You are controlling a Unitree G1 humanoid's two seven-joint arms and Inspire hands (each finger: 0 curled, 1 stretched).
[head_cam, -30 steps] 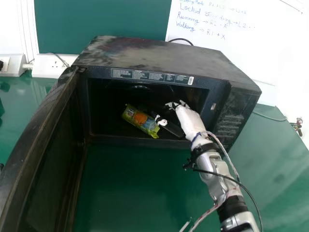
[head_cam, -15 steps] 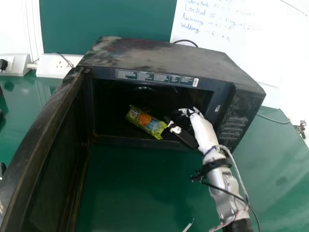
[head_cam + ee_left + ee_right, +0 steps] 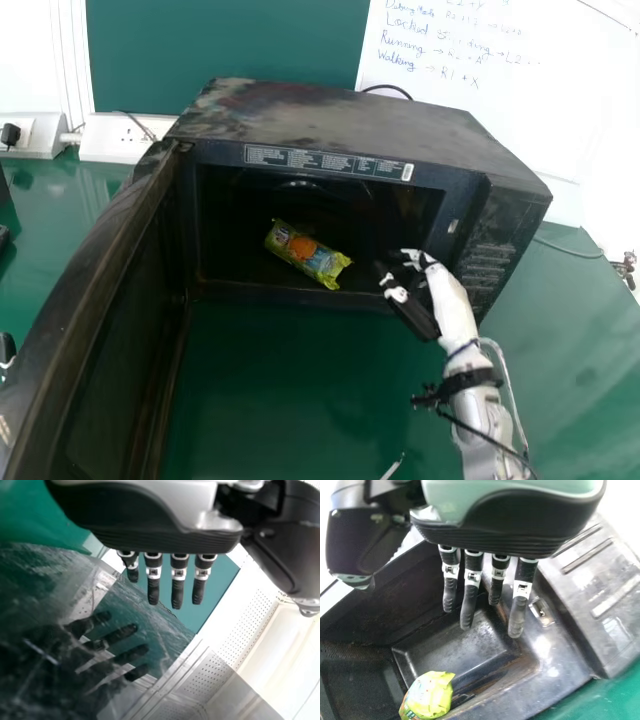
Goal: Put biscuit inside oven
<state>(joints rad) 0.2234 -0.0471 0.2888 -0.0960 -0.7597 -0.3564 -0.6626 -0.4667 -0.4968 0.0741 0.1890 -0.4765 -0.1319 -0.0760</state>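
Observation:
The biscuit packet (image 3: 306, 254), green-yellow with an orange patch, lies tilted on the floor of the open black oven (image 3: 330, 122); in the right wrist view the packet (image 3: 429, 695) rests inside the cavity. My right hand (image 3: 452, 302) is at the right side of the oven's opening, open and apart from the packet. The right wrist view has this hand (image 3: 469, 597) with relaxed fingers over the opening's edge. Part of my left hand (image 3: 7, 348) shows at the left edge, beyond the door. In the left wrist view the left hand (image 3: 177, 587) is open beside the door's reflecting surface.
The oven door (image 3: 75, 320) stands wide open on the left, reaching toward the front. Sockets (image 3: 115, 137) line the wall behind the green table (image 3: 290, 385), and a cable (image 3: 570, 248) runs on the right.
My right hand has drawn back from the oven's interior toward the front right, its fingers now near the opening. The packet stays inside; the head view has shifted slightly.

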